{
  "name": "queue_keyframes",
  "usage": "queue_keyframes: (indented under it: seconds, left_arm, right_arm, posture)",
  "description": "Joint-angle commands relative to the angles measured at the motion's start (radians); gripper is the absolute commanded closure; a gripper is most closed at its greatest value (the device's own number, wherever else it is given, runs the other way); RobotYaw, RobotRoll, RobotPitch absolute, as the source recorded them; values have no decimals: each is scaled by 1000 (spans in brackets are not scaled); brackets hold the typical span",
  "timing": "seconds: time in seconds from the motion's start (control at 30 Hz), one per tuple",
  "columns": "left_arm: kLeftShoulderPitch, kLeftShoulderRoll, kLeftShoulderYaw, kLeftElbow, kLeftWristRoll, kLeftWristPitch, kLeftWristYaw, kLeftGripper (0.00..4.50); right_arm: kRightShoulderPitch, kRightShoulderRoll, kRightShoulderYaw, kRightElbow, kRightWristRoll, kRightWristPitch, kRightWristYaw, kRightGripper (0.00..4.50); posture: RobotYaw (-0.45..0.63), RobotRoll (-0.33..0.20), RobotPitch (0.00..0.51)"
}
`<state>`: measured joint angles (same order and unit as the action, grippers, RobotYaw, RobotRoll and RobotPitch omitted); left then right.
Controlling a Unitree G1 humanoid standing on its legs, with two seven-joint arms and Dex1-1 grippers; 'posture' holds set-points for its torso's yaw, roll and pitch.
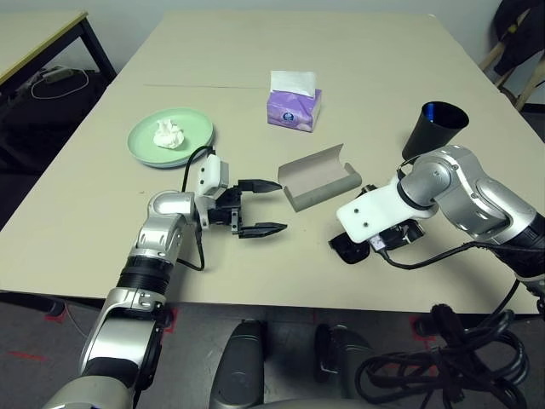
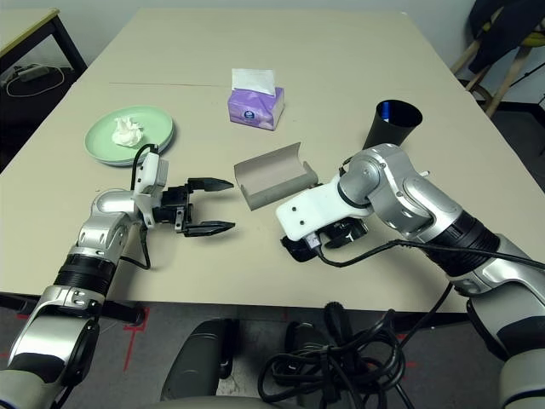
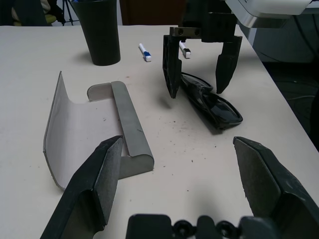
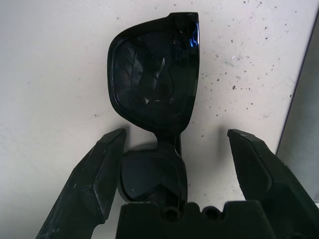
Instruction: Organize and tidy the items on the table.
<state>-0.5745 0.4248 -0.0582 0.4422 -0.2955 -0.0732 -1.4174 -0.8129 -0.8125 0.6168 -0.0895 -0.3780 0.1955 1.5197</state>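
Black sunglasses lie folded on the beige table near its front edge. My right gripper is open and straddles them, one finger on each side, with a gap on both sides. Just left of them a grey glasses case lies open. My left gripper hovers open and holds nothing, left of the case and pointing toward it. A pale-green plate at the left holds a crumpled white tissue wad. A black cup stands at the right, and a blue-white pen lies beside it.
A purple tissue box stands behind the case, mid-table. A smaller black-legged desk is off to the far left. Chair legs show at the far right. Black cables hang below the table's front edge.
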Motion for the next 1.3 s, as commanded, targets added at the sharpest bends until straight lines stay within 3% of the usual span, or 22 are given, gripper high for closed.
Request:
queue_keyframes:
  seconds: [0.03, 0.27, 0.33, 0.67, 0.93, 1.3]
  left_arm:
    - [12, 7, -15, -22, -3, -1, -2, 0]
    - [11, 6, -16, -22, -2, -2, 0, 0]
    - [11, 6, -17, -23, -2, -1, 0, 0]
    - [4, 4, -14, -22, -4, 1, 5, 0]
    - [14, 9, 2, -50, -13, 4, 41, 0]
    - [44, 22, 12, -124, -20, 53, 110, 0]
  right_arm:
    - [11, 1, -17, -2, 2, -3, 7, 982]
    - [12, -1, -16, 5, -2, -11, 7, 3674]
    - [12, -1, -18, 6, -2, -13, 10, 4118]
    - [-16, -9, -46, -9, 23, -24, 33, 4115]
    - [-134, 45, -110, 22, 64, -29, 14, 4115]
    - [-258, 144, -74, 279, -71, -241, -215, 4115]
  posture:
    - [208, 0, 131]
    - [208, 0, 128]
    - [208, 0, 128]
    - [205, 0, 125]
    - [194, 0, 113]
    - [221, 0, 102]
